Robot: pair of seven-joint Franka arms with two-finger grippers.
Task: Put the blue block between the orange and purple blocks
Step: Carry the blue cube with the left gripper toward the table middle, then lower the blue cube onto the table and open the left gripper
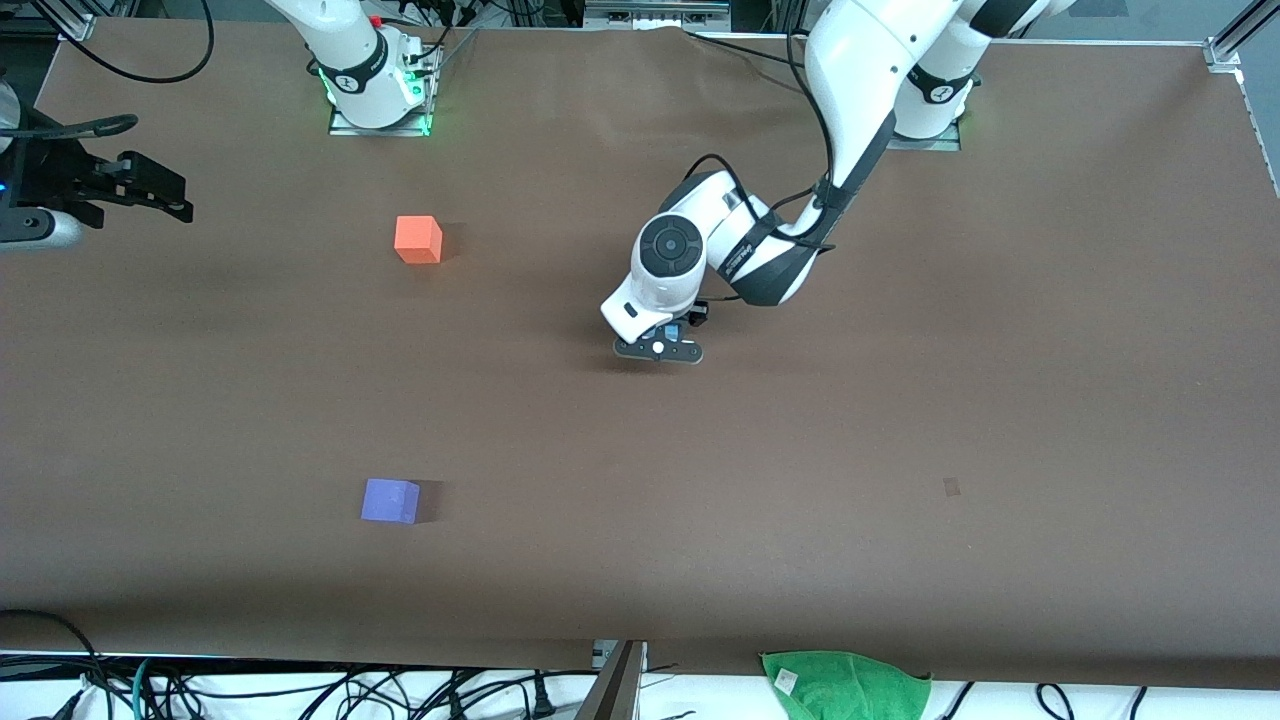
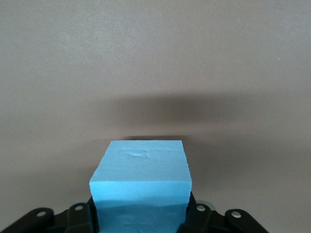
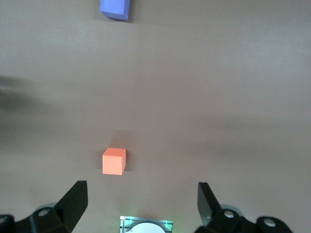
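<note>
My left gripper (image 1: 660, 345) is over the middle of the table, shut on the light blue block (image 2: 141, 179). Only a sliver of that block (image 1: 673, 329) shows under the hand in the front view. The black fingers (image 2: 197, 217) press on both sides of it. The orange block (image 1: 418, 239) sits toward the right arm's end, near that arm's base. The purple block (image 1: 390, 500) sits nearer the front camera, roughly in line with the orange one. My right gripper (image 1: 170, 190) waits raised at its end of the table, open and empty, looking down on the orange block (image 3: 114, 161) and the purple block (image 3: 115, 8).
A green cloth (image 1: 845, 680) hangs at the table's front edge. The brown table (image 1: 900, 400) carries a small dark mark (image 1: 951, 486) toward the left arm's end. The right arm's base (image 3: 146, 225) shows between the right fingers.
</note>
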